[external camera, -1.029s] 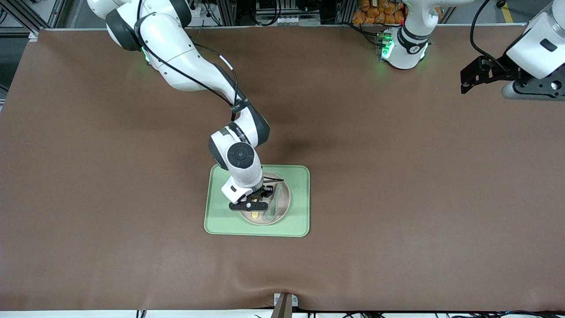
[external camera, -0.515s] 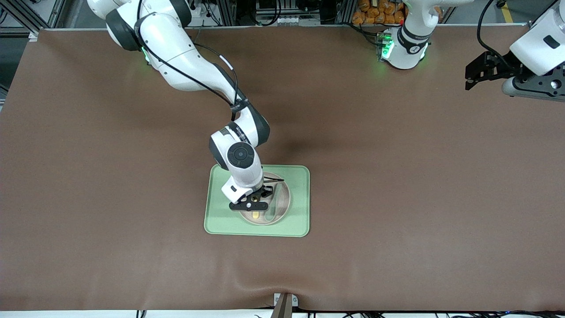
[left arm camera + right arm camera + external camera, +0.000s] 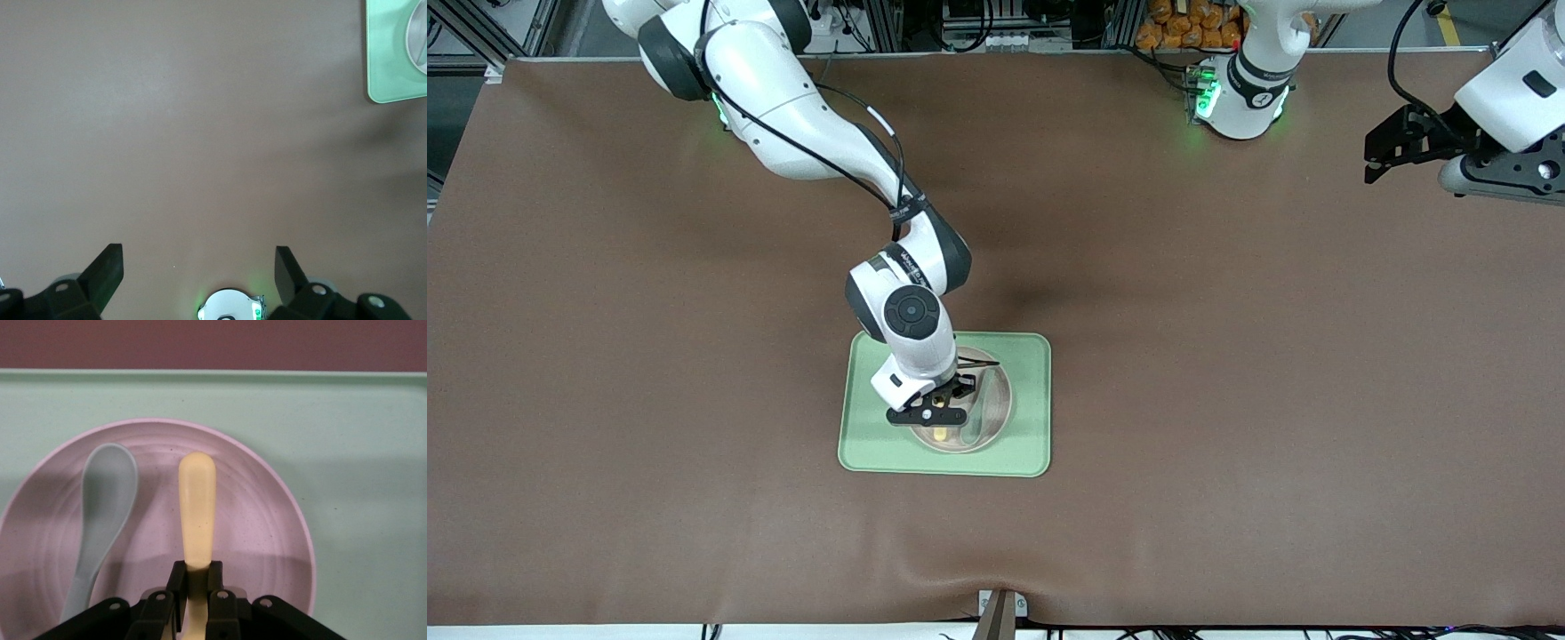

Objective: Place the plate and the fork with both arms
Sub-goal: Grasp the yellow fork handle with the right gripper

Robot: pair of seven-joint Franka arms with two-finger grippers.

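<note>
Right gripper (image 3: 195, 600) clamped on pale yellow fork (image 3: 197, 513) over plate (image 3: 996, 413) on green tray (image 3: 1032, 444), beside spoon (image 3: 100, 520); left gripper (image 3: 199, 267) spread wide, waiting near table's corner

A brown mat (image 3: 1227, 373) is covering the whole table, sagging into a soft wrinkle at six o'clock, where a small metal bracket (image 3: 1000, 609) is clamping its edge. Along the twelve o'clock side, aluminium framing (image 3: 889, 22), dark cables and a pile of orange packets (image 3: 1192, 22) are showing. Even overhead light is casting soft shadows.
</note>
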